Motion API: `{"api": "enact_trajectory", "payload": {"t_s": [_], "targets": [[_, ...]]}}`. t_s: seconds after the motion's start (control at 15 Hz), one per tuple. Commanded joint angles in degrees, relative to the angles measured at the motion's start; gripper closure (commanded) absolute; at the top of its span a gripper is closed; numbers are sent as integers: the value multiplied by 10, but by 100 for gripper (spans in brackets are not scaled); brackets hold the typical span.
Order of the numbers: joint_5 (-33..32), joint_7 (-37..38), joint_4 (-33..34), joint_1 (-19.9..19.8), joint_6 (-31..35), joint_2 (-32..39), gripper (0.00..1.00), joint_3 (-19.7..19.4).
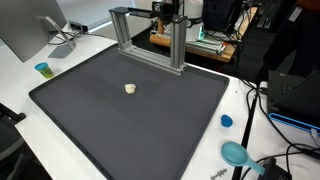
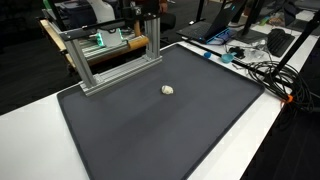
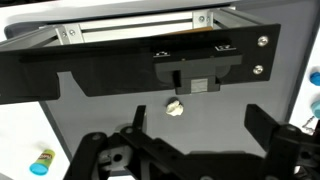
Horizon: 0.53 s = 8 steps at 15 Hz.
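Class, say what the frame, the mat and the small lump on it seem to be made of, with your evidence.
Frame: likely bare aluminium, silvery, matt, with straight square bars. Mat: dark grey, dull, no glare, perhaps rubber or foam. Lump: off-white, uneven, maybe crumpled paper; too small to tell.

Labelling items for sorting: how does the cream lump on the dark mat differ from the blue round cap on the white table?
The small cream lump is pale and irregular; the small blue round cap is bright blue and evenly round. The lump lies near the middle of the dark grey mat; the cap sits off it, on the white table. Both are small and untouched.
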Motion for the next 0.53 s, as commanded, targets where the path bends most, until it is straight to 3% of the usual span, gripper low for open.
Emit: {"api": "enact_trajectory", "payload": {"t_s": [0.0, 0.27, 0.33, 0.47], "targets": [[-4, 18, -24, -9, 25, -32, 0, 11], [2, 20, -55, -3, 33, -39, 0, 15], [0, 11, -25, -4, 23, -14, 0, 10], [0, 12, -40, -3, 24, -18, 0, 12]]}}
